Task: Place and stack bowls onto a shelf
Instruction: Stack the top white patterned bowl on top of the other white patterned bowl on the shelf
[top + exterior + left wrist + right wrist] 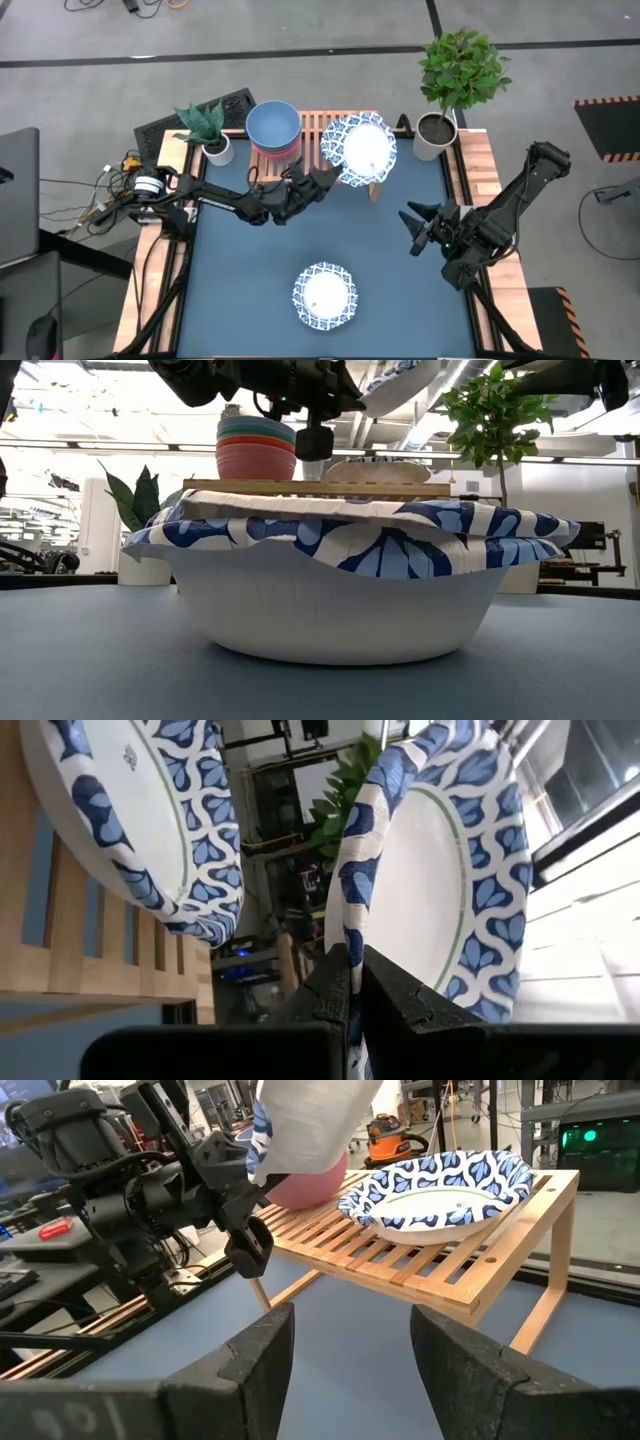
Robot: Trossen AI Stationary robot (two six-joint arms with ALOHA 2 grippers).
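Note:
The light-wood shelf (312, 130) stands at the table's far edge. On its left end a teal bowl (272, 125) sits nested in a pink bowl (256, 460). A white bowl with a blue patterned rim (440, 1190) rests on the slats to the right. My left gripper (325, 180) is shut on a second such bowl (310, 1120), held over the shelf's right end. A third patterned bowl (325, 295) sits on the blue tabletop near the front. My right gripper (350, 1340) hangs open at the table's right, holding nothing. My left gripper pinches the patterned bowl's rim (350, 935) between its two fingers, at one edge of the bowl. The fingers come roughly level from the table's left and near side. The bowl is lifted clear of the shelf and tipped almost on edge, its white underside toward the table's right.
Two potted plants flank the shelf, a small one at the far left (212, 130) and a taller one at the far right (455, 80). Cables and a box lie off the table's left edge. Open blue tabletop (250, 270) lies between the front bowl and the shelf.

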